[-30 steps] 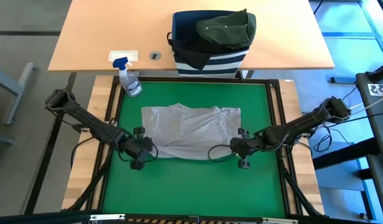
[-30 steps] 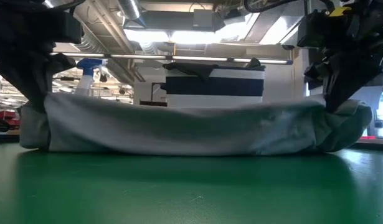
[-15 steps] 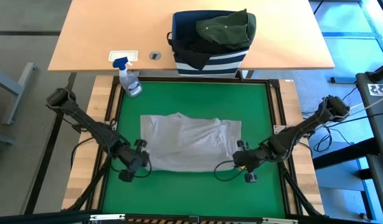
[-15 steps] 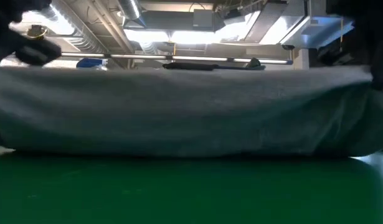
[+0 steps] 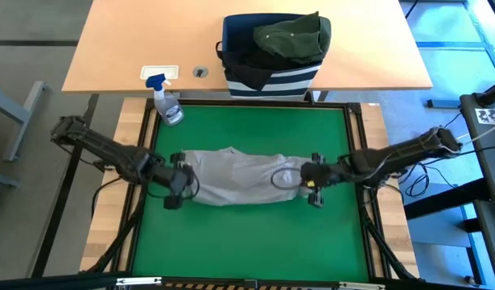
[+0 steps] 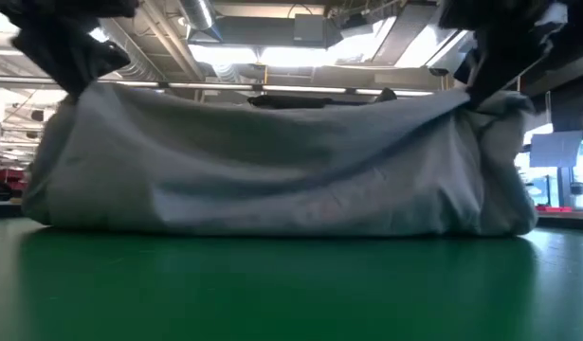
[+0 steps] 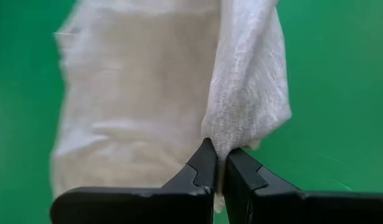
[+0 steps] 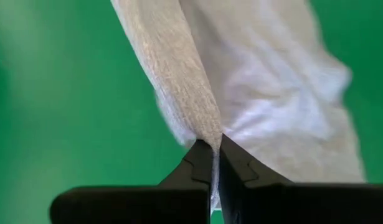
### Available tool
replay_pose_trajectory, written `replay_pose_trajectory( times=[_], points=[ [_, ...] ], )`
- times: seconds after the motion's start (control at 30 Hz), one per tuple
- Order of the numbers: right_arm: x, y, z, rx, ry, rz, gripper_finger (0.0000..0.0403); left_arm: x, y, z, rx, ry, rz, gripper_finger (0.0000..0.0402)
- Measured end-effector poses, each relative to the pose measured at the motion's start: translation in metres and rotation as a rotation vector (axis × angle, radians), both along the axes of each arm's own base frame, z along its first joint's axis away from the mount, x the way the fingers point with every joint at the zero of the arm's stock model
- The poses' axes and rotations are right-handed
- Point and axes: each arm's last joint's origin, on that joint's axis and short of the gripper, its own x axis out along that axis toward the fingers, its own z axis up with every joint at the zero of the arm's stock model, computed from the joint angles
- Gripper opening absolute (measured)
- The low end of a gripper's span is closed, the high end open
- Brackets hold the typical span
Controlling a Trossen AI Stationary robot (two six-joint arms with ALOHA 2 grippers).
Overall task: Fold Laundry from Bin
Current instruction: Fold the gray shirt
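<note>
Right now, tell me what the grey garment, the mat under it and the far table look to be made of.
Grey garment: soft matte knit cloth, likely cotton; a fuzzy weave shows where the left hand pinches it. Mat: smooth green sheet, faintly glossy, perhaps vinyl or rubber. Far table: pale wood-look top, maybe laminate.

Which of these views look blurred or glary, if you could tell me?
Left wrist view: the light grey garment is smeared, while the left end effector is crisp. Right wrist view: the same cloth blurs past the sharp right end effector. Low view: bright ceiling lights glare behind it.
</note>
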Motion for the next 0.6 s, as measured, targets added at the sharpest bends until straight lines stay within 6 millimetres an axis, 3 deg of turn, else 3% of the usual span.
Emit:
replay_pose_trajectory(
  times=[0.2,0.47,0.6],
  points=[
    [0.002,-0.035,0.001,0.0,0.011,-0.108,0.0005,-0.005,0.034,0.001,0.079,-0.016,0.114,0.0009],
    [-0.001,-0.078,-0.002,-0.016,0.062,-0.286,0.0005,-0.014,0.069,-0.028,0.091,0.079,0.314,0.0009],
    [-0.001,-0.093,-0.01,-0.031,0.122,-0.318,0.0005,-0.013,0.082,-0.029,0.092,0.068,0.405,0.0009]
  ],
)
